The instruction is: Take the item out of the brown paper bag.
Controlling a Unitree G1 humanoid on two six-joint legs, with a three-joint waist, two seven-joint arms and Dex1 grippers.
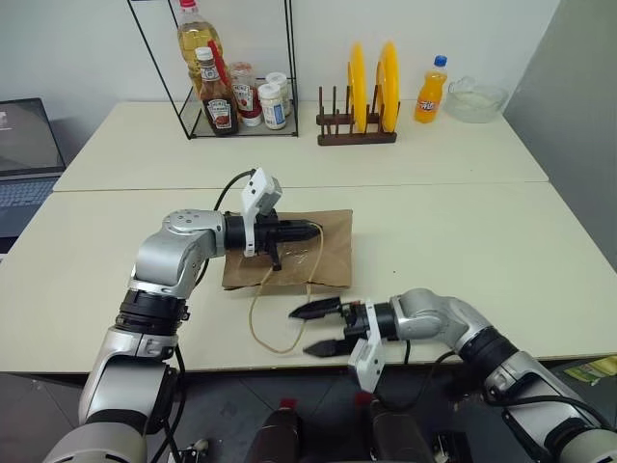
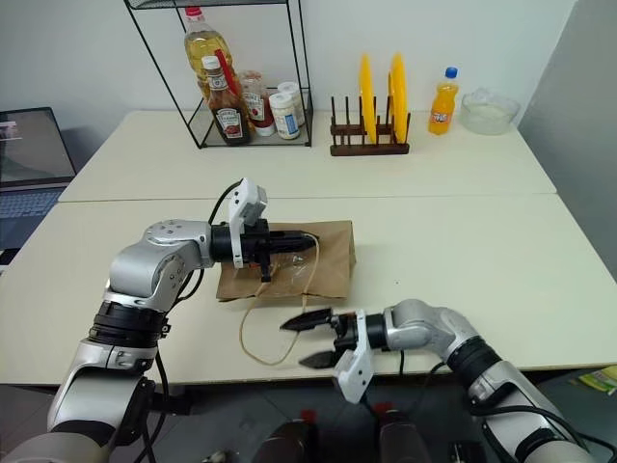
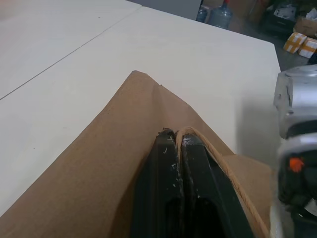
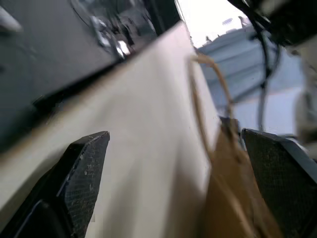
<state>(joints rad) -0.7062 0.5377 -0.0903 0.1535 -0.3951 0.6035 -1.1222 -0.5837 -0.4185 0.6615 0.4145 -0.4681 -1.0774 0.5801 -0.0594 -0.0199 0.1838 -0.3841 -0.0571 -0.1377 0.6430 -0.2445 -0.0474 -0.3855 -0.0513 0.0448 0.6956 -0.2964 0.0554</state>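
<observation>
Bag-opening stage, by my reading. The brown paper bag [image 1: 301, 253] stood upright mid-table. The left gripper [image 1: 307, 230] was over it, fingers together, clamped on a cord handle [image 3: 218, 161]; the other handle loop [image 1: 272, 323] trailed toward the near edge. The right gripper [image 1: 319, 329] hovered at that near edge, jaws wide apart, empty, pointing left. The item was not visible, presumably inside. Next move would likely call for lifting the mouth open so the right could enter. Room was ample right of the bag; rack [image 1: 236, 72] and plates [image 1: 371, 75] stood far back.
</observation>
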